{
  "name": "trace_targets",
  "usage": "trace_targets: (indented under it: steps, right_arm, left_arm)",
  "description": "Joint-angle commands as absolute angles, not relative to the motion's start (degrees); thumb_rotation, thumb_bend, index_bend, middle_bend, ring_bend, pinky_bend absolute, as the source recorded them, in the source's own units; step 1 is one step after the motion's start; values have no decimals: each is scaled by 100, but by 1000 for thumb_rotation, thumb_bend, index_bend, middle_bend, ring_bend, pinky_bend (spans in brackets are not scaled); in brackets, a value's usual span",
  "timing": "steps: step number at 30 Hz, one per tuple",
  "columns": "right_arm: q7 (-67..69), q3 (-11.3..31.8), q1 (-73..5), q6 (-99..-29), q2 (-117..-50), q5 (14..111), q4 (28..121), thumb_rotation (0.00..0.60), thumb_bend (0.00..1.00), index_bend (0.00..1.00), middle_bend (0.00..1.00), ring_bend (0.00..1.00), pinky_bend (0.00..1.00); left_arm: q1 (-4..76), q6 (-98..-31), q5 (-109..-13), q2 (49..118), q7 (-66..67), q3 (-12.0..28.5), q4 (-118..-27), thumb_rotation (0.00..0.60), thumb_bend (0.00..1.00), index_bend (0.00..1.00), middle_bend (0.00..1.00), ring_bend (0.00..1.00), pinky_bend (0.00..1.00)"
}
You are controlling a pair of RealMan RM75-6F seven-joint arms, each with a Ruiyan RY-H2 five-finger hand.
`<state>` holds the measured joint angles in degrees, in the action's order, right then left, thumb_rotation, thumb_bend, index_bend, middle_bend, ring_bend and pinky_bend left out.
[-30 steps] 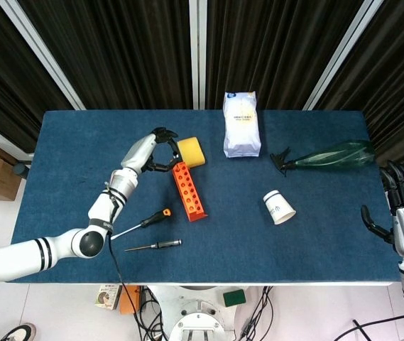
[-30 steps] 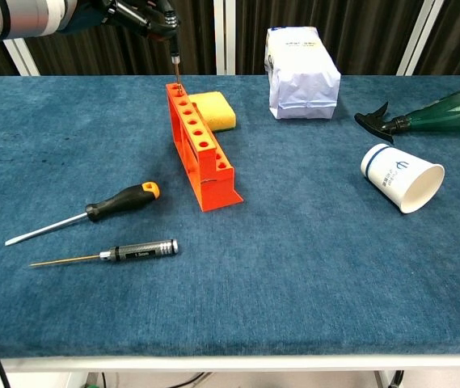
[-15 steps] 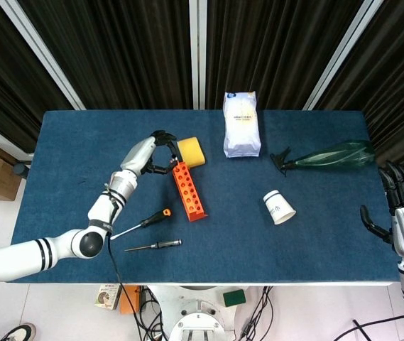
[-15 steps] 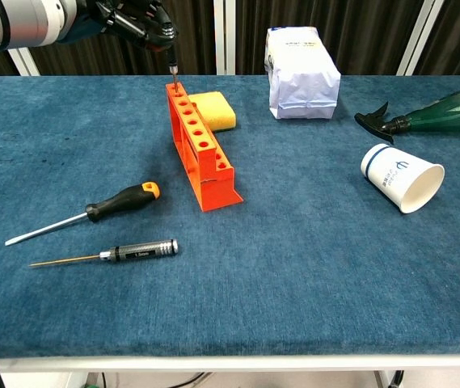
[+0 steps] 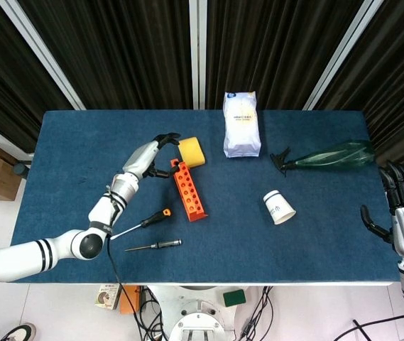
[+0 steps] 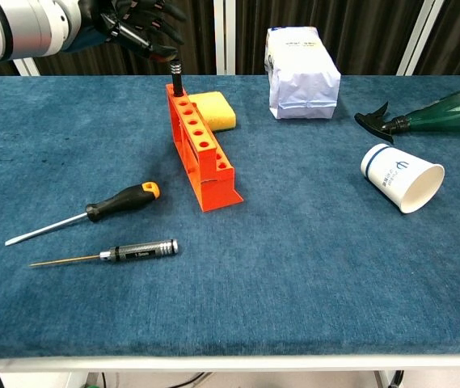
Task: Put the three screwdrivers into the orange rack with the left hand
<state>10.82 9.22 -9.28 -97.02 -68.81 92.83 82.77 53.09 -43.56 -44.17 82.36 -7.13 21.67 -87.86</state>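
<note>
From my remote seat I see a blue table (image 6: 310, 275) from above and from chest height. My left hand (image 6: 137, 24) hovers near the far end of the orange rack (image 6: 201, 149), fingers spread and holding nothing. A black screwdriver (image 6: 176, 74) stands upright in the rack's farthest hole, just beside that hand but apart from it. The rack lies lengthwise near the table's middle left, with a yellow sponge (image 6: 212, 109) touching or just beside its far end. Two more screwdrivers lie flat on the table, nearer to me and left of the rack: a black-and-orange one (image 6: 92, 212) and, just in front of it, a thin dark one (image 6: 112, 255). My right hand (image 5: 402, 206) hangs off the table's right edge, fingers loosely apart, empty. Also on the table: a white bag (image 6: 301, 73), a green spray bottle (image 6: 428, 111) lying down, and a tipped paper cup (image 6: 401, 176).
</note>
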Motion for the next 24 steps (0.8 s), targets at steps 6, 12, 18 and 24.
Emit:
trace_targets:
  steps: [6, 12, 18, 24]
  right_arm:
    - [1072, 923, -933, -9712, -6882, 9298, 8284, 600, 402, 0, 0, 0, 0]
    - [1089, 968, -918, -9775, -6810, 9286, 8331, 600, 402, 0, 0, 0, 0]
    - [1189, 1024, -907, -9788, -6765, 9202, 8275, 600, 402, 0, 0, 0, 0]
    - [1314, 1045, -902, -9767, -6793, 9127, 8158, 600, 402, 0, 0, 0, 0]
  left_arm:
    - [5208, -4351, -4594, 8087, -873, 2201, -8998, 565, 335, 126, 196, 51, 155]
    - [4902, -4719, -5056, 7598, -669, 2033, -9653, 567, 311, 184, 187, 56, 163]
    - [4351, -5592, -5233, 6900, 339, 1407, -10633, 570, 284, 291, 190, 84, 195]
    - [3830, -6255, -5323, 6542, 1215, 693, -11443, 569, 284, 359, 210, 109, 214]
